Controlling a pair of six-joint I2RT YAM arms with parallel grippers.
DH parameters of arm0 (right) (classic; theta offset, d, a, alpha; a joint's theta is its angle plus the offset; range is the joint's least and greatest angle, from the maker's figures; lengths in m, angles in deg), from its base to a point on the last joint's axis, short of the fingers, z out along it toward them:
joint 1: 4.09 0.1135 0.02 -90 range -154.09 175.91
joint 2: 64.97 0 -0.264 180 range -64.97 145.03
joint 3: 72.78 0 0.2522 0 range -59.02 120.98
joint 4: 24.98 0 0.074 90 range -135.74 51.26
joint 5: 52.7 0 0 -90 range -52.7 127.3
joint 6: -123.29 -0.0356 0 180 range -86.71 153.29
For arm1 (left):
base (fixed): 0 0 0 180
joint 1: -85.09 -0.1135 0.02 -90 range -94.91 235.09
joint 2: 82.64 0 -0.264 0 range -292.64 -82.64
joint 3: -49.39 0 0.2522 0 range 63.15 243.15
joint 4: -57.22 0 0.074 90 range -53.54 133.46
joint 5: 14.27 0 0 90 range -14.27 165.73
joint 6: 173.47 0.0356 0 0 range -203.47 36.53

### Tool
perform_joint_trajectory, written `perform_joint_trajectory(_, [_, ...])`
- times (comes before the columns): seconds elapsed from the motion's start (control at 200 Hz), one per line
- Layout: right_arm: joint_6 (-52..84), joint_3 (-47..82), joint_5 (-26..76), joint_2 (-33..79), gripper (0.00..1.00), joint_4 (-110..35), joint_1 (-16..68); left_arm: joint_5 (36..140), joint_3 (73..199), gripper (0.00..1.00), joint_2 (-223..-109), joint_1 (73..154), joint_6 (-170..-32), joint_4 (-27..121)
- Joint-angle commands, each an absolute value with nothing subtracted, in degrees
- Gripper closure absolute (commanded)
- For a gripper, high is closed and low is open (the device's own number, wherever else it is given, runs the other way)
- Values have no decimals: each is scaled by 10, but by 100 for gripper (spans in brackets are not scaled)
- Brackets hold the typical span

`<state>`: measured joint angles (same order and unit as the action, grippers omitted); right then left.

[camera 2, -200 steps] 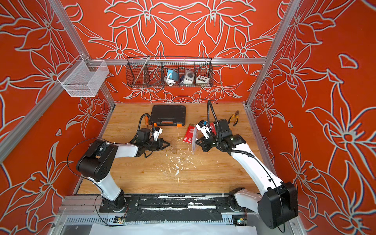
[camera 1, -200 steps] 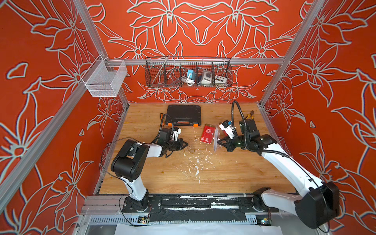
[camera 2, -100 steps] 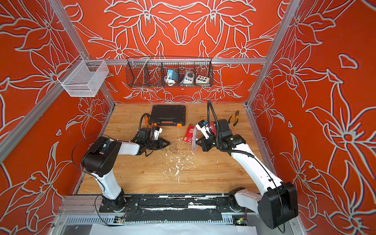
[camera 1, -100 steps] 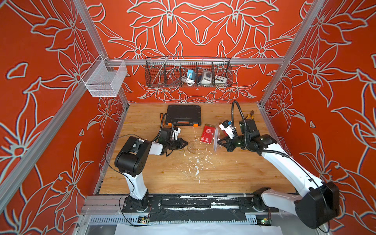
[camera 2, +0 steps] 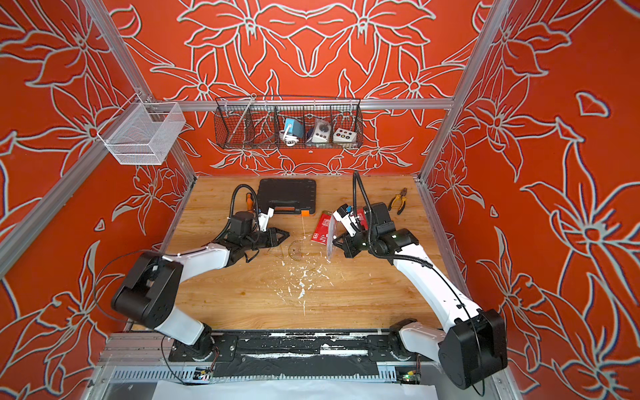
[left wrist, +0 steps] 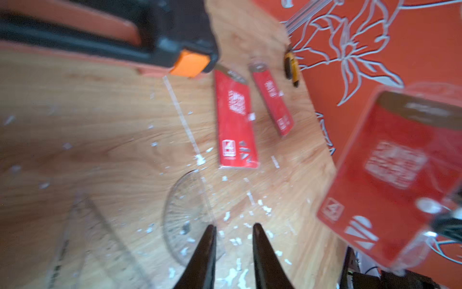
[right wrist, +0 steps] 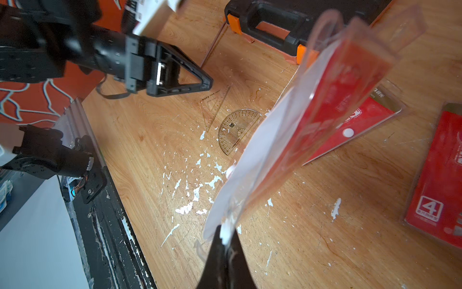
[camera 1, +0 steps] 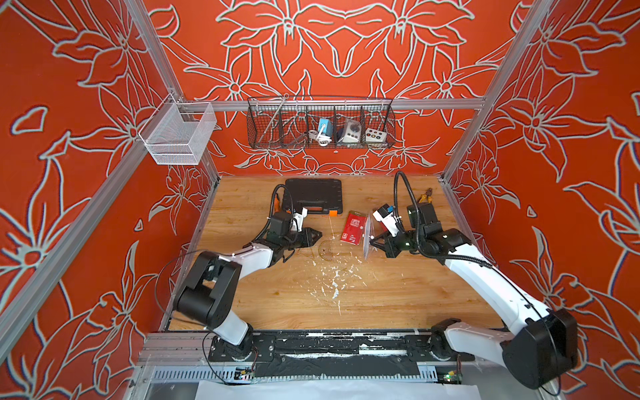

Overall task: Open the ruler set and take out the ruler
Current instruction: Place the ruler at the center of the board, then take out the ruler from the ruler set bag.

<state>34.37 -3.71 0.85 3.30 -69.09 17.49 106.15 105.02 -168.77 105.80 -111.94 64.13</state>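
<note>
Plastic ruler set hangs pinched in the right gripper. Left gripper, slightly spread and empty, should reach inside next, I reckon.

Landmark: black plastic tool case with orange latches, at the back of the wooden table.
- In front of its right end: clear plastic protractor flat on the table; clear plastic set square just left of that.
- Front-right of the case: flat red card ruler pack.
- Just right of that pack: clear plastic pouch with red insert, up on edge.
- Well right of the case: yellow-handled pliers.
- Above and behind the case: black wire basket on the wall rail.
</note>
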Motion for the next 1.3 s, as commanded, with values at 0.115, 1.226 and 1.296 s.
perform_joint_trajectory(0.115, [332, -51, -5, 36, 100, -664, 170, 965, 1065, 82, -1597, 1181, -1148, 648])
perform_joint_trajectory(1.226, [326, -51, -22, 12, 100, -660, 170, 859, 1186, 93, -1725, 1327, -1103, 602])
perform_joint_trajectory(1.296, [326, -51, -23, 11, 100, -662, 170, 856, 1188, 93, -1730, 1327, -1101, 600])
